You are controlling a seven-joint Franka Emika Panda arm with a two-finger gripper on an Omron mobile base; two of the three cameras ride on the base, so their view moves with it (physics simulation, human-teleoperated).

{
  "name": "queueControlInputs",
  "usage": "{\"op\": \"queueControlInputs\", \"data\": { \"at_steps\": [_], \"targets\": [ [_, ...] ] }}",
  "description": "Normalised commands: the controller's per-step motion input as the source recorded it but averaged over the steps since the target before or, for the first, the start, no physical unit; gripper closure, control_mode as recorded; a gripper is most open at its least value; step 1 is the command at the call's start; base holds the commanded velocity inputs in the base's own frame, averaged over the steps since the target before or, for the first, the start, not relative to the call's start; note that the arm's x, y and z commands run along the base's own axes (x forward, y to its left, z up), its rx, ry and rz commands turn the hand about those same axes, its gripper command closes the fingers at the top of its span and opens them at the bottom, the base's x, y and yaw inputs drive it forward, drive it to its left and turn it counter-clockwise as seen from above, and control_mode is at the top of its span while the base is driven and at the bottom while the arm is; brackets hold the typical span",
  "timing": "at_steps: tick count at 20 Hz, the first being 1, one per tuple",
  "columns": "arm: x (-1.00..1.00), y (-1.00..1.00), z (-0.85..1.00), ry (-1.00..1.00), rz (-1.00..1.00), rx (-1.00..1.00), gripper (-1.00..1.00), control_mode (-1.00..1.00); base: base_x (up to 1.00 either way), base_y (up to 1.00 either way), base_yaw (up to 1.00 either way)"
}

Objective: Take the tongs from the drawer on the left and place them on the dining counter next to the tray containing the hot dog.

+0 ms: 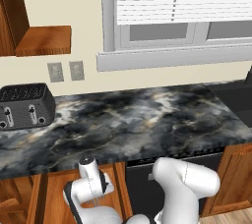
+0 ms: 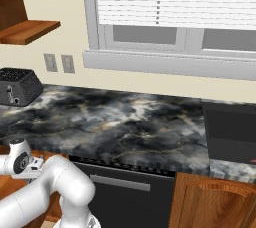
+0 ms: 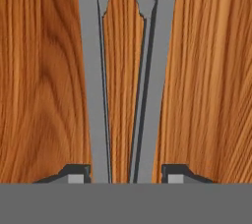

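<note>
In the hand view the grey metal tongs (image 3: 96, 95) lie on the wooden floor of the drawer (image 3: 39, 95). Their two thin arms run away from me, side by side. My gripper (image 3: 125, 174) straddles both arms, and each dark fingertip (image 3: 76, 173) stands open at the outer side of an arm. In the left base view my hand (image 1: 91, 179) reaches down below the front edge of the marbled worktop (image 1: 128, 120). The dining counter and the tray are out of view.
A black toaster (image 1: 24, 105) stands at the left end of the worktop. A dark appliance front (image 2: 125, 192) sits under the worktop beside my arm. Wooden cabinet doors (image 2: 210, 207) stand to the right. A dark sunken unit (image 2: 230, 127) fills the worktop's right end.
</note>
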Motion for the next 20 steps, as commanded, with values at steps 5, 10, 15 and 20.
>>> {"op": "queueControlInputs", "data": {
  "at_steps": [5,10,15,20],
  "targets": [
    [0.0,0.0,0.0,0.0,0.0,0.0,1.0,-1.0,0.0,0.0,0.0],
    [-0.04,0.0,0.01,0.0,0.0,0.0,1.0,-1.0,0.0,0.0,0.0],
    [-0.14,0.03,0.33,-0.02,0.0,0.0,1.0,-1.0,0.0,0.0,0.0],
    [-0.15,0.05,0.57,0.0,0.0,0.0,1.0,-1.0,0.0,0.0,0.0]
  ]
}}
